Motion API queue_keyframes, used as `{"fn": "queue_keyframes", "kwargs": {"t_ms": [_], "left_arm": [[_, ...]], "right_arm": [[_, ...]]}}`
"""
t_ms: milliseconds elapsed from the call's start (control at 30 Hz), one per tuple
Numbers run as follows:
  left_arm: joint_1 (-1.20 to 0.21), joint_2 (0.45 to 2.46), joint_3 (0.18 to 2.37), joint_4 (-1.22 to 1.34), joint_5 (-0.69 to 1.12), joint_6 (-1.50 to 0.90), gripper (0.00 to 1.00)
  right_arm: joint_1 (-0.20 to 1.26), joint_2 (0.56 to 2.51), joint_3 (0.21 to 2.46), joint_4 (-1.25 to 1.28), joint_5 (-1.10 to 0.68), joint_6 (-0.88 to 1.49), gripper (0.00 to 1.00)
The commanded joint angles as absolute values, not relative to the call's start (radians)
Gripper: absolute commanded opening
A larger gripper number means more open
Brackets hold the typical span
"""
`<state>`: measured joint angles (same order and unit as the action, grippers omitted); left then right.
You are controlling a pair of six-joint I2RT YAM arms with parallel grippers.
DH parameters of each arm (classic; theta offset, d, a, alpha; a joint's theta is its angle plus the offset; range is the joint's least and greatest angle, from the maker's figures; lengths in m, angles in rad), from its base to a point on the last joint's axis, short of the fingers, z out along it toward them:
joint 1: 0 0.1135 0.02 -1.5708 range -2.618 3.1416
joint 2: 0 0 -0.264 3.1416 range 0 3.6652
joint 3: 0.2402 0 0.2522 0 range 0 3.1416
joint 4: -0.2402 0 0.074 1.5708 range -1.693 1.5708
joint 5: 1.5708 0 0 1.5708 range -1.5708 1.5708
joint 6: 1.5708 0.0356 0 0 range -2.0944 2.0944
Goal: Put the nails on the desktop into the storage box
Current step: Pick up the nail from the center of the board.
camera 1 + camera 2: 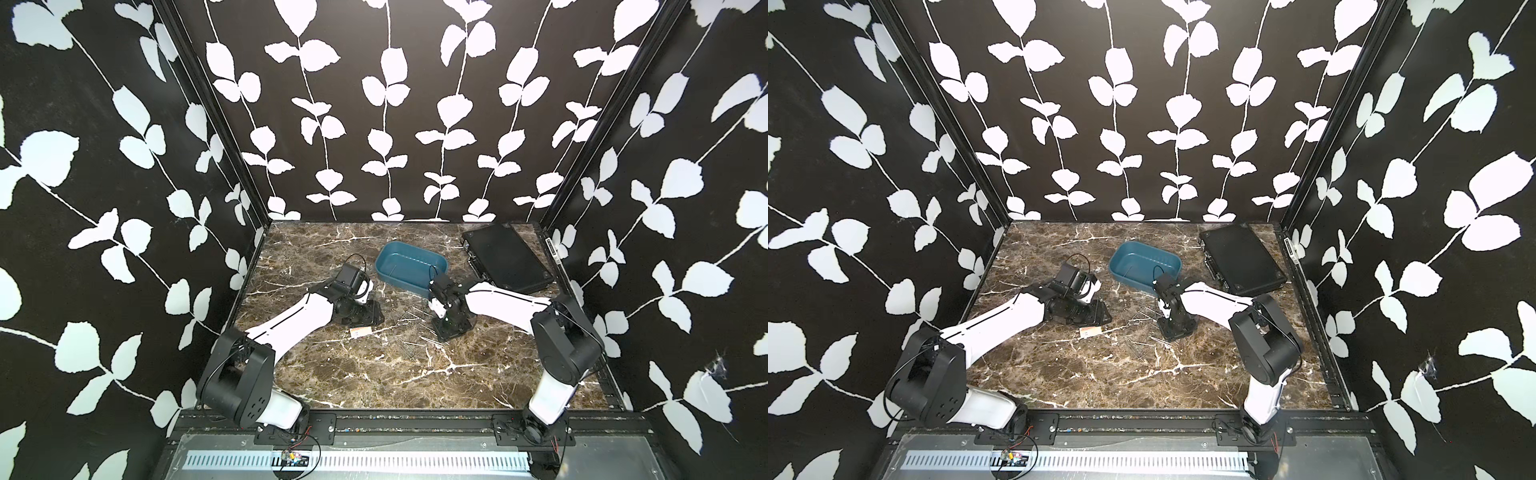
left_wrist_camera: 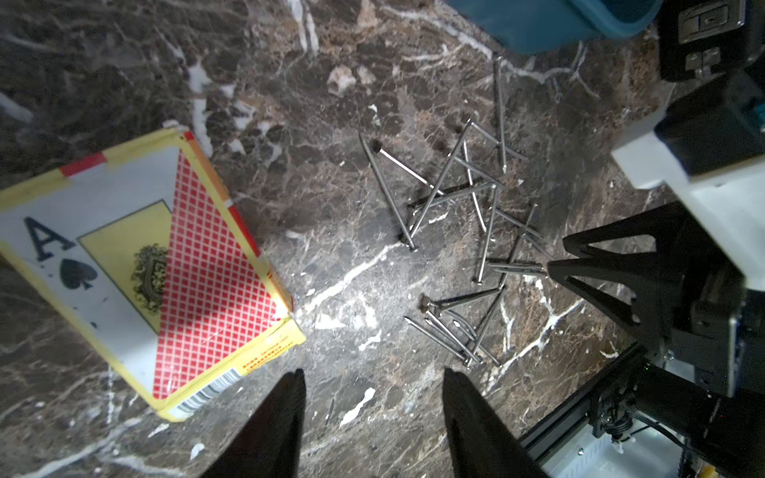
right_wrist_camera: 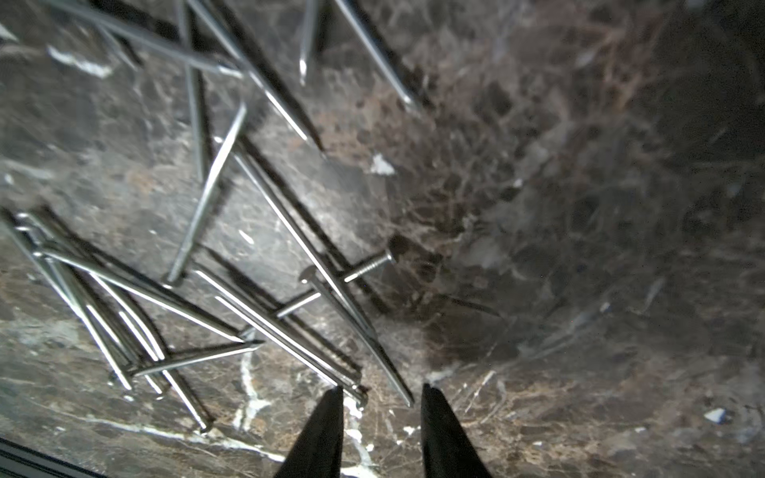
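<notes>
The right gripper (image 3: 378, 391) has its jaws a little apart, holding nothing. The ends of two nails (image 3: 327, 285) sit right between them, and the nails stretch away, flat on the surface (image 1: 374, 374). The left gripper (image 2: 372, 376), jaws apart and empty, is farther off. The storage box (image 1: 403, 286) stands near.

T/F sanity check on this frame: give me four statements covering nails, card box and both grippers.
1. The nails lie loose on the desktop. True.
2. The left gripper is shut on a nail. False: its jaws stand apart over bare desktop, holding nothing.
3. The playing-card box sits in the storage box. False: it lies on the desktop, outside it.
4. The right gripper is down at the nails with its jaws apart. True.
</notes>
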<state>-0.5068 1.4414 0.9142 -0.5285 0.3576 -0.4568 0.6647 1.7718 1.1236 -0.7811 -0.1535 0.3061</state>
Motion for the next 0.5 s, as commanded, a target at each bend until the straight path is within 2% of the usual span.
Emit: {"fn": "queue_keyframes", "kwargs": {"t_ms": [0, 467], "left_arm": [[-0.501, 1.411, 0.904, -0.519, 0.367, -0.470, 0.55], [-0.502, 1.397, 0.877, -0.505, 0.363, -0.496, 0.55]], "right_arm": [[0.675, 1.745, 1.093, -0.757, -0.131, 0.307, 0.34], [0.726, 1.744, 1.043, -0.711, -0.161, 0.317, 0.34]]}}
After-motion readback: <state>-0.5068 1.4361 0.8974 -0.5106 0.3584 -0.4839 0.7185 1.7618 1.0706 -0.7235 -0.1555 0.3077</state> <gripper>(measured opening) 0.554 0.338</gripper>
